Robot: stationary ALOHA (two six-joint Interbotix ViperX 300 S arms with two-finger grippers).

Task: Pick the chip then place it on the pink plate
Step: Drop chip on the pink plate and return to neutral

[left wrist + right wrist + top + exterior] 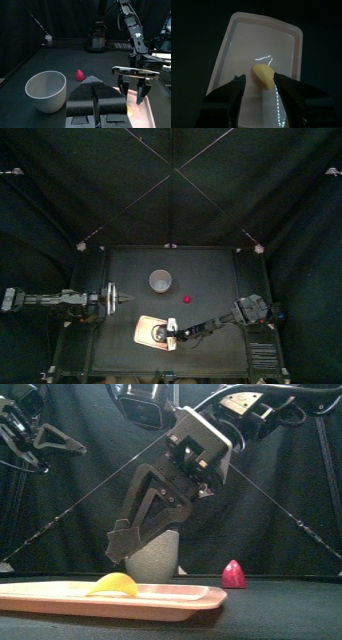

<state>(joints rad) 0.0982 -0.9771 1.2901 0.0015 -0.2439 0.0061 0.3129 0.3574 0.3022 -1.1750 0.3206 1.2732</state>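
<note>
A yellow chip (114,585) lies on the flat pink plate (174,599) near the table's front. The right wrist view looks straight down on the chip (266,76), which rests near the middle of the plate (241,45). My right gripper (134,549) hangs open just above the chip, holding nothing; its jaws stand either side of it, apart from it. In the top view the right gripper (170,334) is over the plate (147,324). My left gripper (120,300) rests at the table's left, shut and empty.
A tall grey speckled cup (160,280) stands behind the plate. A small red toy (187,300) sits to its right. The front view shows the cup (156,556) behind my right gripper and the red toy (234,574) beside it.
</note>
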